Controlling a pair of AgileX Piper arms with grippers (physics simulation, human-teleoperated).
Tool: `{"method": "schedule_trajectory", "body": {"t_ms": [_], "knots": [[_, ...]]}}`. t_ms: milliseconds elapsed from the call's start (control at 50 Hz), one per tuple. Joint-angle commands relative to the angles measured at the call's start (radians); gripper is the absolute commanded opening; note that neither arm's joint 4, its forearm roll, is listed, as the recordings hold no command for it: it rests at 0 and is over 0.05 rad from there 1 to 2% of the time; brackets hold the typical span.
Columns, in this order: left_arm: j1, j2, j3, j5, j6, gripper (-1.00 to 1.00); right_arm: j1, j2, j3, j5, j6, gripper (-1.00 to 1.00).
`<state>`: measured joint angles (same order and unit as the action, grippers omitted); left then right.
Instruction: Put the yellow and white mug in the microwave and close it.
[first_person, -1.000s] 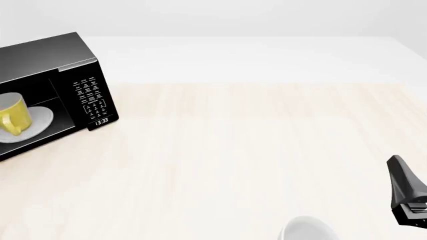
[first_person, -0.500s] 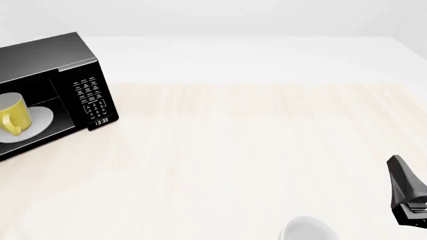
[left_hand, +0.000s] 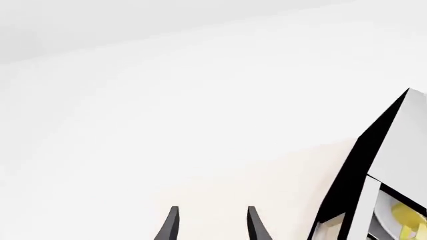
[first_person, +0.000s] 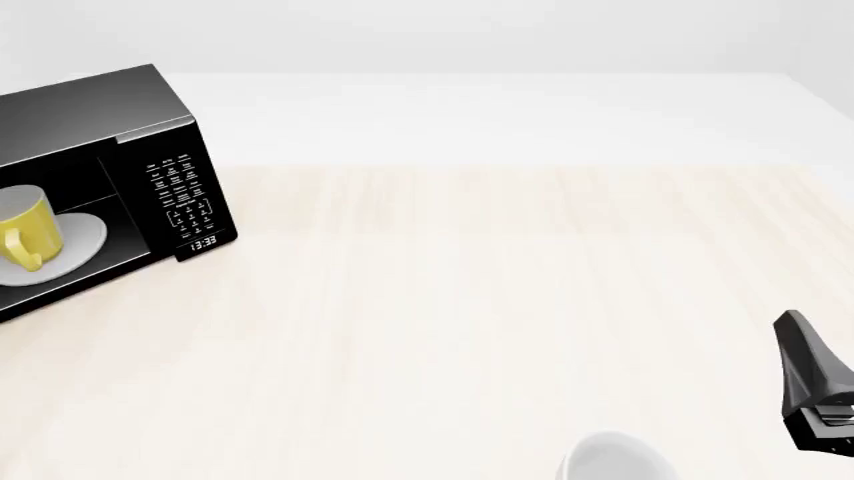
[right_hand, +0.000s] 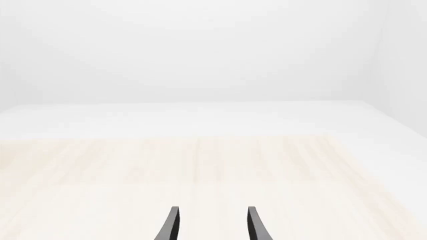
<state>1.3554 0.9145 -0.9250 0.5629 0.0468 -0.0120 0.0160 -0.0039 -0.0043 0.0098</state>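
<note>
Between both grippers' parted fingers (left_hand: 173, 222) (right_hand: 173, 222) sits nothing; the yellow and white mug (first_person: 27, 232) stands inside the open microwave (first_person: 134, 120).

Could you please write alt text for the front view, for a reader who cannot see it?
A yellow mug stands on the white plate inside an open black microwave at the table's far left. The right gripper sits at the near right edge, beside a white vessel.
</note>
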Motion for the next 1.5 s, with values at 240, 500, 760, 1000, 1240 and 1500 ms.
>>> {"method": "schedule_trajectory", "body": {"t_ms": [240,500,760,1000,1240,1500], "knots": [[-0.073,0.123,-0.068,0.097,0.08,1.0,0.0,0.0,0.0,0.0,0.0,1.0],[-0.148,0.184,-0.128,0.13,0.072,1.0,0.0,0.0,0.0,0.0,0.0,1.0],[-0.139,0.245,-0.112,0.118,0.105,1.0,0.0,0.0,0.0,0.0,0.0,1.0],[-0.178,0.305,-0.098,0.089,0.116,1.0,0.0,0.0,0.0,0.0,0.0,1.0],[-0.227,0.365,-0.092,0.049,0.105,1.0,0.0,0.0,0.0,0.0,0.0,1.0],[-0.275,0.426,-0.076,0.002,0.11,1.0,0.0,0.0,0.0,0.0,0.0,1.0]]}}
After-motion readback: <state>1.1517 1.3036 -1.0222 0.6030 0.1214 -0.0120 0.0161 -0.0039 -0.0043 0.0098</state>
